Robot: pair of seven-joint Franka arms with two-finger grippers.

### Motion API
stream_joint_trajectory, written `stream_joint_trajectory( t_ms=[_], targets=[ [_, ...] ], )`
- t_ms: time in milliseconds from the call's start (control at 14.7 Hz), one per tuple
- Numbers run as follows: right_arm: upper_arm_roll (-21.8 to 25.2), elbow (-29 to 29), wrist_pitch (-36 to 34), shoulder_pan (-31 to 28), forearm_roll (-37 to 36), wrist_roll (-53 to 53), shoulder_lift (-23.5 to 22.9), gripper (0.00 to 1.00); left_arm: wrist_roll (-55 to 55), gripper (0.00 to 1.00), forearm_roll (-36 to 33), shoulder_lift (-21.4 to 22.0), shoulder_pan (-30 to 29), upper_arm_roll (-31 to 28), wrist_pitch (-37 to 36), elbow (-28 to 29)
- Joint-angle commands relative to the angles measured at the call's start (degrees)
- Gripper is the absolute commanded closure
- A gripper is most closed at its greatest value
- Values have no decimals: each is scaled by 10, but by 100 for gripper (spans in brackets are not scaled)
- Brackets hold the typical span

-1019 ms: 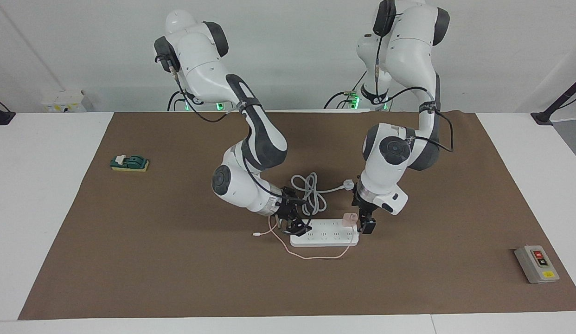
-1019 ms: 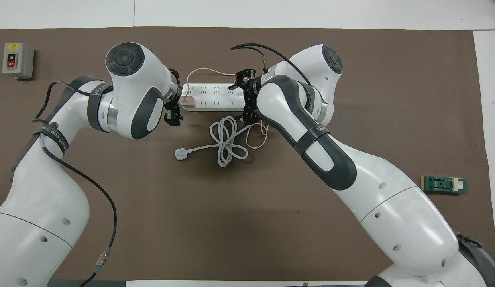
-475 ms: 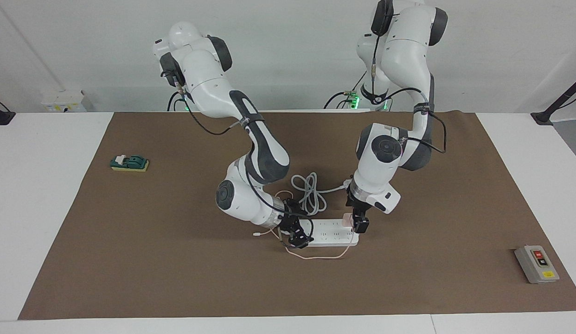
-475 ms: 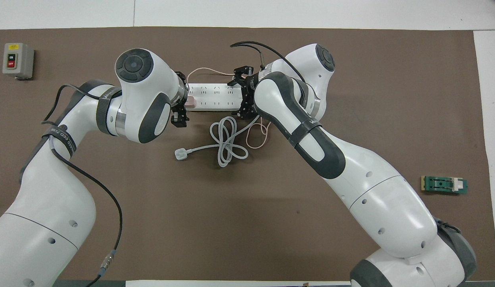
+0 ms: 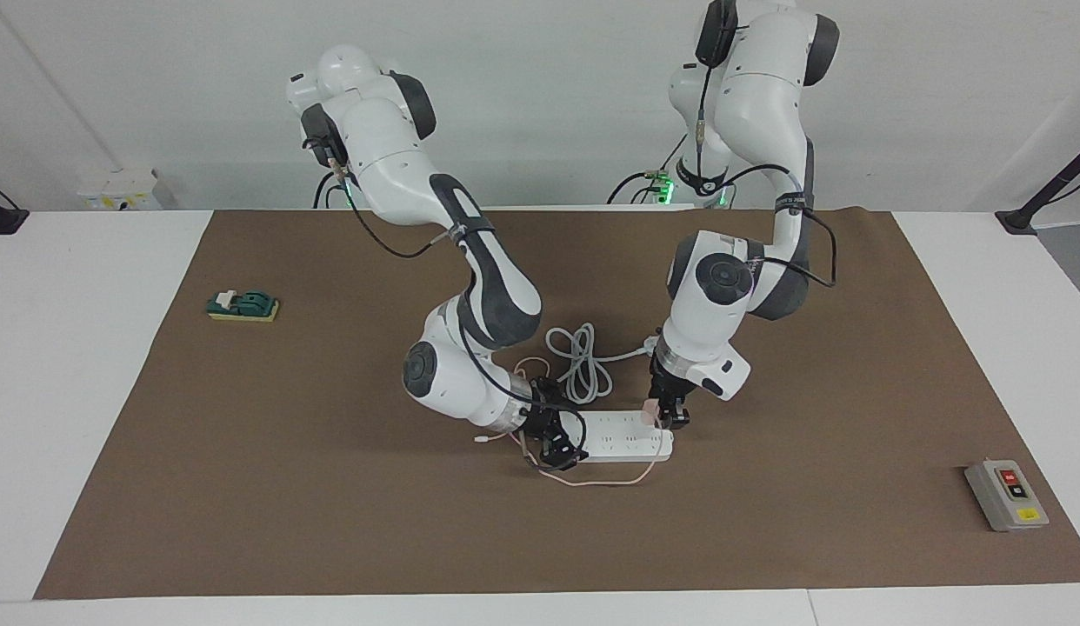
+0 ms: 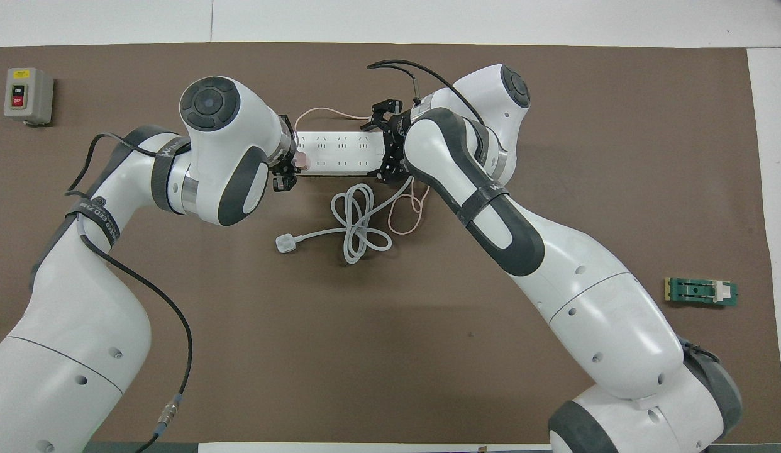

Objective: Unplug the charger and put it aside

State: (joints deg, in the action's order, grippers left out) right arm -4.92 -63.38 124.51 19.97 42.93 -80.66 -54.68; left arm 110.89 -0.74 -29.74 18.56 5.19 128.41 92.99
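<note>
The pale pink charger (image 5: 649, 410) is plugged into the white power strip (image 5: 623, 439), at the strip's end toward the left arm. Its thin pink cable (image 5: 610, 481) loops along the strip. My left gripper (image 5: 668, 417) is down at the charger, right against it. My right gripper (image 5: 553, 437) is low over the strip's other end. In the overhead view only a bit of the charger (image 6: 300, 163) shows beside the left gripper (image 6: 285, 171). There the right gripper (image 6: 388, 146) spans the width of the strip (image 6: 340, 151).
The strip's thick white cord (image 6: 359, 226) lies coiled nearer to the robots, ending in a white plug (image 6: 284, 243). A grey switch box (image 6: 27, 95) sits toward the left arm's end. A green block (image 6: 700, 292) lies toward the right arm's end.
My left gripper has moved in from beside the strip's end and now sits against the charger. My right gripper has come down lower onto the strip's other end.
</note>
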Motion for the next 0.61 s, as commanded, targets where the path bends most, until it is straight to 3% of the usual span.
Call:
stream_joint_trajectory(
  t_ms=[0, 136, 543],
  targets=[
    [4, 26, 3, 2, -8, -6, -25, 3, 7, 100, 5, 15, 9, -6, 2, 21],
    [4, 26, 2, 2, -9, -6, -25, 33, 7, 100, 5, 15, 9, -6, 2, 21],
    [4, 26, 7, 2, -9, -6, -25, 35, 6, 100, 4, 15, 9, -6, 1, 20]
  ],
)
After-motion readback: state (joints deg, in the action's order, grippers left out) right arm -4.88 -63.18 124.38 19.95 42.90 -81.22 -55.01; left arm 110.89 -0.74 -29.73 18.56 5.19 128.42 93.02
